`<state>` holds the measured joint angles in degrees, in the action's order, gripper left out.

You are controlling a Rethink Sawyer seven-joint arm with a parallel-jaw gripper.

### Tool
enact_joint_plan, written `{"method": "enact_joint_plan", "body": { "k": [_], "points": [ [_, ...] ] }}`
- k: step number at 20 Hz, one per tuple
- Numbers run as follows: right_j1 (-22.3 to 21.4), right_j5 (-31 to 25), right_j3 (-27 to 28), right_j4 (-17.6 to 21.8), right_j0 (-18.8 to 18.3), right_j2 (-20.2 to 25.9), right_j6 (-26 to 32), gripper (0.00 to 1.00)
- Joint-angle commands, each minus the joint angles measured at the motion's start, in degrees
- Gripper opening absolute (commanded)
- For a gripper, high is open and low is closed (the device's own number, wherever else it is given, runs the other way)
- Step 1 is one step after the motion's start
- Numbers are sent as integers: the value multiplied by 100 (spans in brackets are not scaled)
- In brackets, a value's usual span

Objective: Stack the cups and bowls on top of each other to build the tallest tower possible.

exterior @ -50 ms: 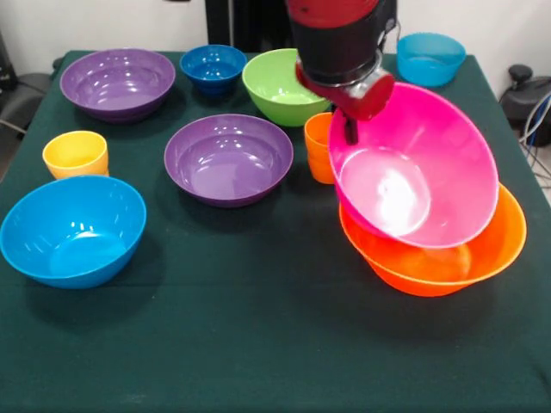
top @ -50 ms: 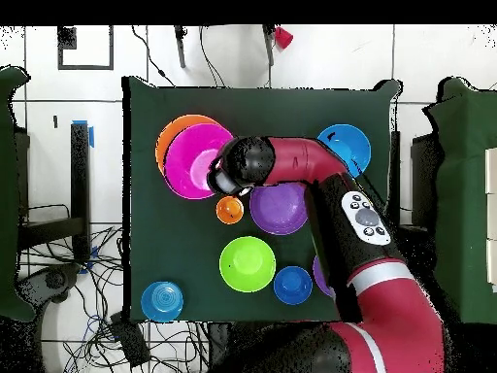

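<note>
My gripper [exterior @ -50 ms: 351,129] is shut on the far rim of the large pink bowl [exterior @ -50 ms: 422,172], which tilts steeply toward the camera and rests inside the large orange bowl [exterior @ -50 ms: 448,262]. From above, the gripper [top @ -50 ms: 225,175] sits at the edge of the pink bowl [top @ -50 ms: 192,160], which overlaps the orange bowl [top @ -50 ms: 173,131]. An orange cup [exterior @ -50 ms: 317,151] stands just left of the pink bowl. A yellow cup [exterior @ -50 ms: 76,153] stands at the left. Spread around are two purple bowls [exterior @ -50 ms: 118,82] [exterior @ -50 ms: 228,157], a small dark blue bowl [exterior @ -50 ms: 213,67], a green bowl [exterior @ -50 ms: 277,86] and a blue bowl [exterior @ -50 ms: 73,228].
A light blue bowl [exterior @ -50 ms: 430,58] sits at the back right corner of the dark green table [exterior @ -50 ms: 258,344]. In the overhead view the arm [top @ -50 ms: 340,214] crosses the table and covers the yellow cup and most of one purple bowl.
</note>
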<state>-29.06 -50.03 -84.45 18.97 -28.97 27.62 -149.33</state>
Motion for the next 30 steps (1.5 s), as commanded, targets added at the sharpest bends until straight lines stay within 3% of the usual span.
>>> {"method": "enact_joint_plan", "body": {
  "k": [1,4,12,18,21,30],
  "points": [
    [263,-278,671,603,106,198,1646,0],
    [19,153,399,708,306,79,1318,0],
    [-150,423,182,735,692,-93,676,0],
    [-433,209,-82,275,823,-28,367,0],
    [-576,233,-192,249,1008,-137,153,0],
    [-303,807,-171,306,1225,-293,-80,0]
  ]
}}
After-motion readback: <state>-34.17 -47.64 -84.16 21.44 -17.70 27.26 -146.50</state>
